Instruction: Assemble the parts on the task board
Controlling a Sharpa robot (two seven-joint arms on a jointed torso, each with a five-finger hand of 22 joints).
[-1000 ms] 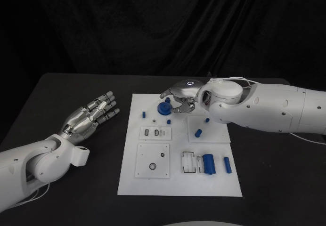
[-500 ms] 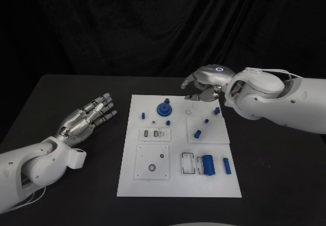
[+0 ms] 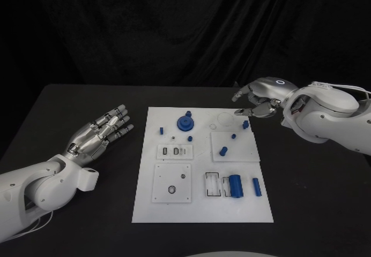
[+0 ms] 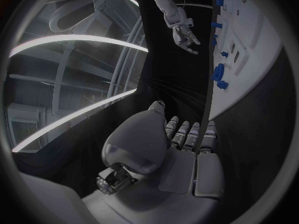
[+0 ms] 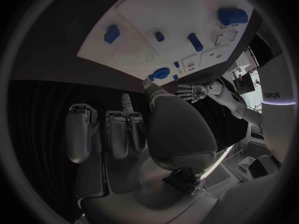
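Note:
The white task board [image 3: 201,206] lies in the middle of the black table. A blue gear-shaped part [image 3: 185,123] stands near its far edge, with small blue pegs [image 3: 223,151] around it. A blue cylinder [image 3: 236,186] lies near the front right, beside a shorter blue piece [image 3: 257,187]. My right hand [image 3: 259,101] hovers over the board's far right corner, fingers loosely curled and apart from the thumb, holding nothing. My left hand [image 3: 101,133] is stretched flat and empty to the left of the board. The board [image 5: 156,15] and the cylinder [image 5: 233,16] also show in the right wrist view.
Bare black tabletop [image 3: 77,107] surrounds the board on all sides. White inset plates [image 3: 174,182] with slots and holes sit on the board's near half. A dark curtain hangs behind the table.
My right hand has let go of the blue gear-shaped part, lifted off it and moved right to the board's far right corner. The left hand has stayed where it was.

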